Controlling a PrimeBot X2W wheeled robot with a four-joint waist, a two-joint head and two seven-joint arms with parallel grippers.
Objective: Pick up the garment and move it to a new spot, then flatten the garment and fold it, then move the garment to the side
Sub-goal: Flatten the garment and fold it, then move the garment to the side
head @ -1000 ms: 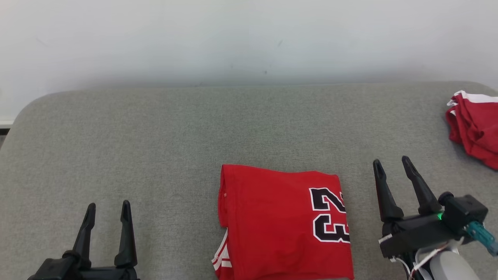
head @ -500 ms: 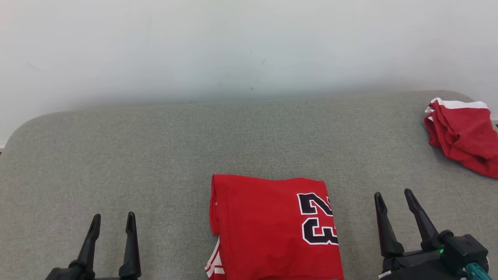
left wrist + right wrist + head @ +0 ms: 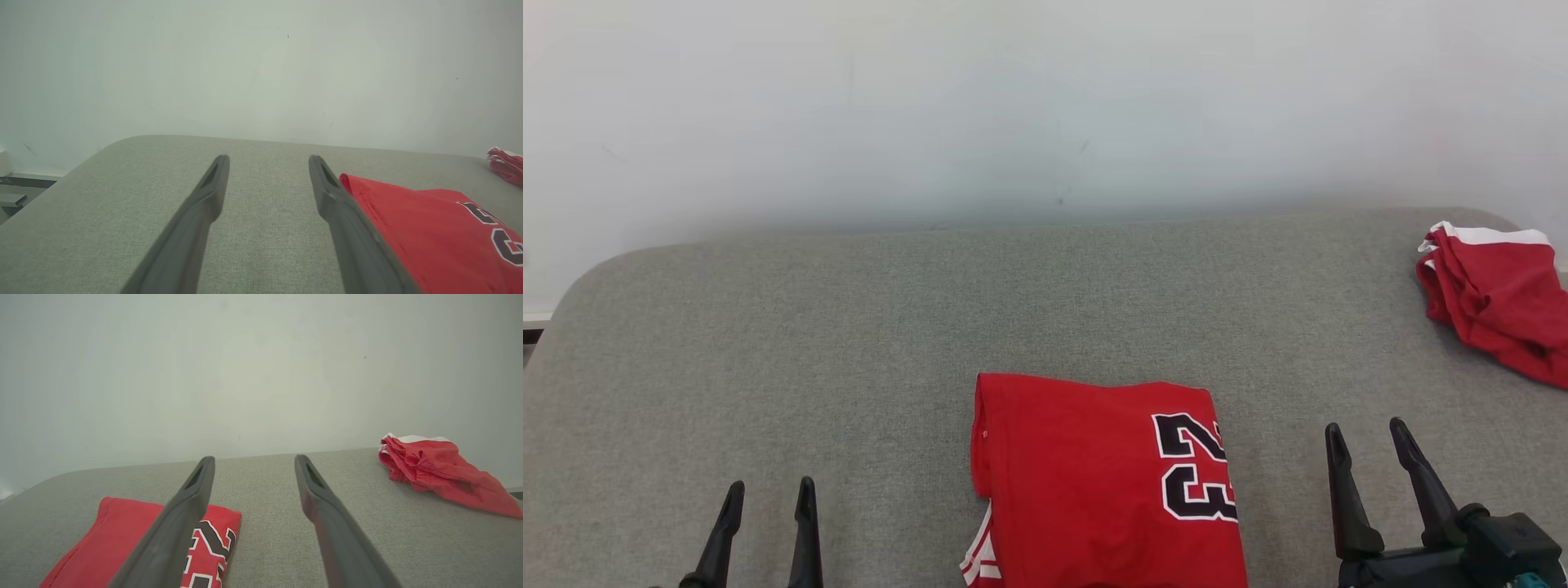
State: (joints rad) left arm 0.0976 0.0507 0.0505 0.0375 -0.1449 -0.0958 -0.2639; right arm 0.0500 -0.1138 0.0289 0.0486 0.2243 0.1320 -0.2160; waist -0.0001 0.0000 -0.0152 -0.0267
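1. Red jersey fabric formed the folded garment (image 3: 1094, 482), which lay flat at the near centre of the grey padded surface (image 3: 849, 327).
2. It was judged soft, light and limp; its layers would likely slide apart unless pinched together at a folded edge.
3. On either side, the left gripper (image 3: 772, 483) and the right gripper (image 3: 1365, 425) stood clear of it, jaws spread and empty.
4. At the far right, a second red garment (image 3: 1494, 294) lay crumpled.
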